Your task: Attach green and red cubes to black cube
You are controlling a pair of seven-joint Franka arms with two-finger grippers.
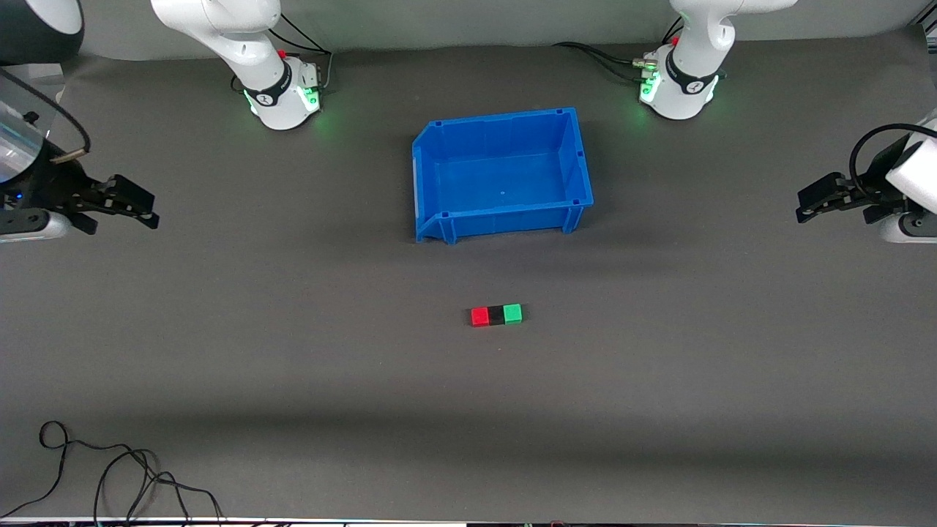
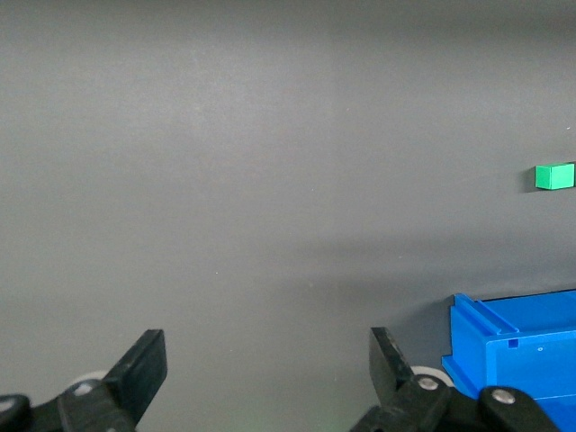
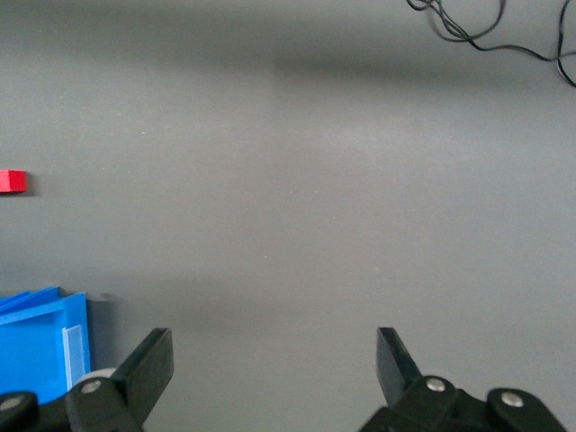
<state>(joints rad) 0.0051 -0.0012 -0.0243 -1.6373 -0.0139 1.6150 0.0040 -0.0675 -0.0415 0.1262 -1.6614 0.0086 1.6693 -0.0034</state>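
The red cube, the black cube and the green cube lie touching in one row on the grey mat, the black one in the middle, nearer to the front camera than the blue bin. The left wrist view shows the green cube, the right wrist view the red cube. My left gripper is open and empty over the left arm's end of the table. My right gripper is open and empty over the right arm's end. Both arms wait far from the cubes.
An empty blue bin stands mid-table between the arm bases and the cubes; its corner shows in the left wrist view and the right wrist view. A loose black cable lies near the front edge at the right arm's end.
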